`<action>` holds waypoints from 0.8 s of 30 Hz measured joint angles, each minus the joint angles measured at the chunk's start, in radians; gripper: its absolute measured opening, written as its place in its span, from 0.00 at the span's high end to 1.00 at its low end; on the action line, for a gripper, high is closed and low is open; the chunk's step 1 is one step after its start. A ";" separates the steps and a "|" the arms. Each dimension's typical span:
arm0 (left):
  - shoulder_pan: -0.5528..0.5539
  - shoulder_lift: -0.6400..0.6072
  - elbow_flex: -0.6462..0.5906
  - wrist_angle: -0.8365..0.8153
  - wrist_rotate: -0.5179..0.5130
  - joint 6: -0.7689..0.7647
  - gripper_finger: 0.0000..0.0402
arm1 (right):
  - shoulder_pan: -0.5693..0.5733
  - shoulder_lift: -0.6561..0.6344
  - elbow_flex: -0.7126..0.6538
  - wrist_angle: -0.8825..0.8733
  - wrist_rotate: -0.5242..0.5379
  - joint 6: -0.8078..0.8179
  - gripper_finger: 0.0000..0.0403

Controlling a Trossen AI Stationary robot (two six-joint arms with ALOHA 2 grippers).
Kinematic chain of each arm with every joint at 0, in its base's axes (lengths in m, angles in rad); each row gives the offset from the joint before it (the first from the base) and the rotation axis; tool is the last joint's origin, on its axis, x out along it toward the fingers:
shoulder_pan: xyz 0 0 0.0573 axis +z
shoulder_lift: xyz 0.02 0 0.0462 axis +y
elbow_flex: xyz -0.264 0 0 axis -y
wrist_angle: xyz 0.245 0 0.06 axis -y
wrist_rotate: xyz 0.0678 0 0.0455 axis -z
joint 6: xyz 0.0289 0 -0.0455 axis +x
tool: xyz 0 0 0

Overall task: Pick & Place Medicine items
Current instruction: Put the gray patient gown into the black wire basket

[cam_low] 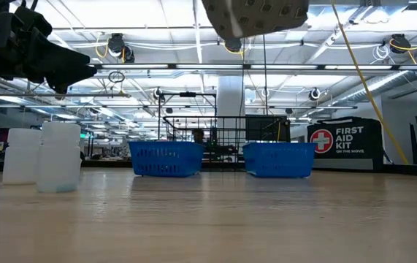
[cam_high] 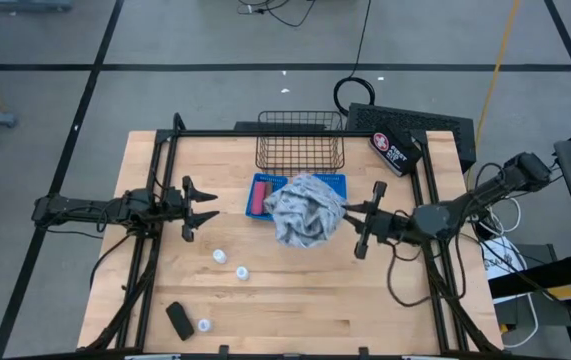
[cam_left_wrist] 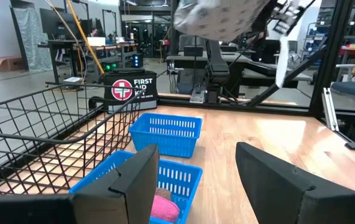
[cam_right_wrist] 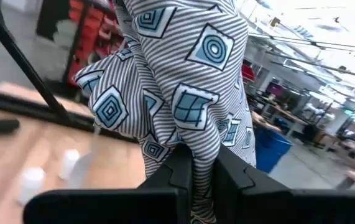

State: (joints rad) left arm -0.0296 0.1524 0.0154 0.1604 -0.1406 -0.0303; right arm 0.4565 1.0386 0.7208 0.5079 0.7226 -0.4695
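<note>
My right gripper (cam_high: 347,214) is shut on the grey-blue patterned cloth (cam_high: 305,210), held high above two blue baskets (cam_low: 166,158). A pink piece (cam_left_wrist: 165,206) lies in one blue basket. Three white bottles stand on the table (cam_high: 220,256) (cam_high: 242,272) (cam_high: 204,325), and a black piece (cam_high: 179,320) lies near the front edge. The brown piece is beside the pink piece. My left gripper (cam_high: 210,207) is open and empty left of the baskets, above the table. My right gripper pinches a bunched fold of the cloth (cam_right_wrist: 203,163) between its two fingers, several layers together. The fingers come level from the table's right side. The cloth (cam_low: 255,14) is lifted clear of the table and the baskets, bunched loosely beyond the fingers.
A black wire basket (cam_high: 300,140) stands at the table's far edge. A black first aid pouch (cam_high: 395,150) lies at the far right. Bare wood lies between the bottles and the right arm.
</note>
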 joint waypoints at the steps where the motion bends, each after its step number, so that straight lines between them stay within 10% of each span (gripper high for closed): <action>1: 0.000 0.000 0.000 0.000 0.000 0.000 0.44 | -0.012 0.000 0.000 -0.006 -0.016 -0.016 0.96; 24: 0.000 0.000 0.000 0.000 0.000 0.000 0.44 | -0.277 0.023 0.000 0.082 -0.091 0.258 0.96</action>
State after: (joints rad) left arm -0.0296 0.1524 0.0154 0.1604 -0.1404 -0.0303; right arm 0.1797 1.0614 0.7204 0.5894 0.6314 -0.2112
